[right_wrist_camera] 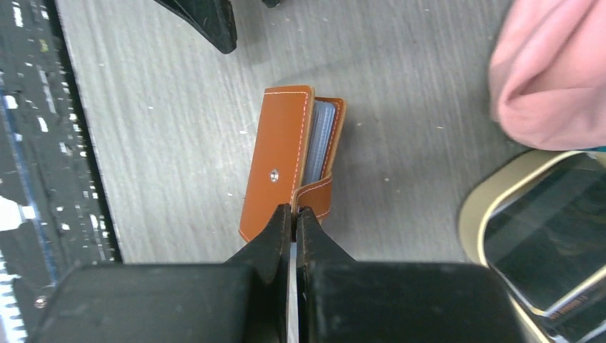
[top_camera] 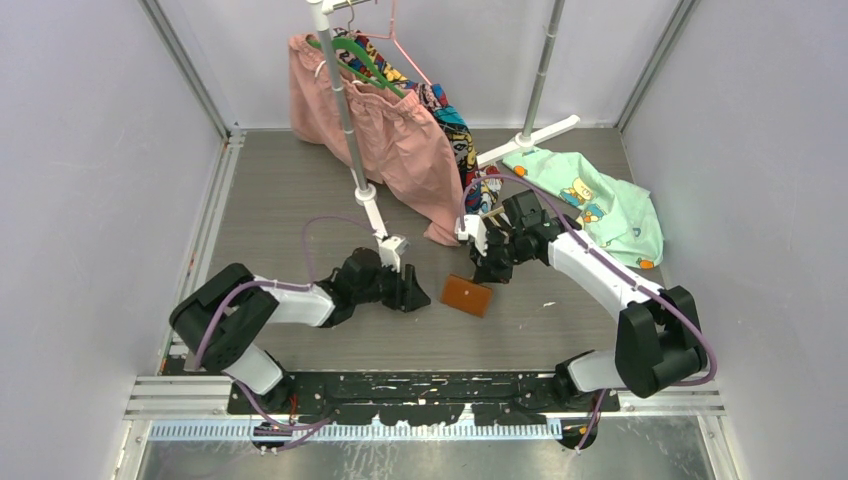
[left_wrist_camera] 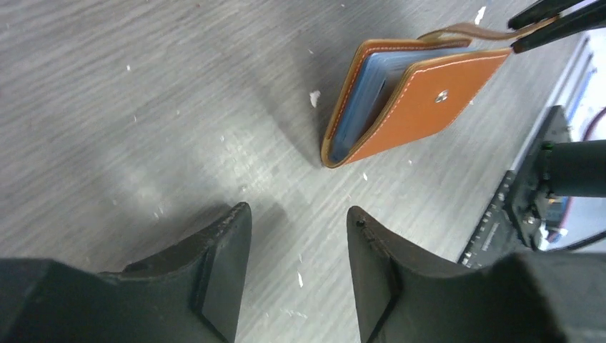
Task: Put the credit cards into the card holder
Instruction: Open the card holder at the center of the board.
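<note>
The tan-brown card holder [top_camera: 467, 295] is held tilted above the grey table between my two grippers, folded, with bluish pockets showing at its open edge [left_wrist_camera: 371, 93]. My right gripper [right_wrist_camera: 294, 212] is shut on the holder's snap strap [right_wrist_camera: 314, 194], pinching its end. My left gripper [left_wrist_camera: 296, 214] hovers open just left of the card holder [left_wrist_camera: 421, 100], with nothing between its fingers. Dark credit cards [right_wrist_camera: 550, 243] lie in an oval beige tray [right_wrist_camera: 477, 207] at the right edge of the right wrist view.
Pink shorts [top_camera: 400, 140] hang from a white rack pole [top_camera: 345, 110] at the back, their hem reaching the table close to the tray. A mint-green garment [top_camera: 600, 205] lies at the back right. The rack's foot [top_camera: 393, 245] stands just behind my left gripper [top_camera: 418, 295].
</note>
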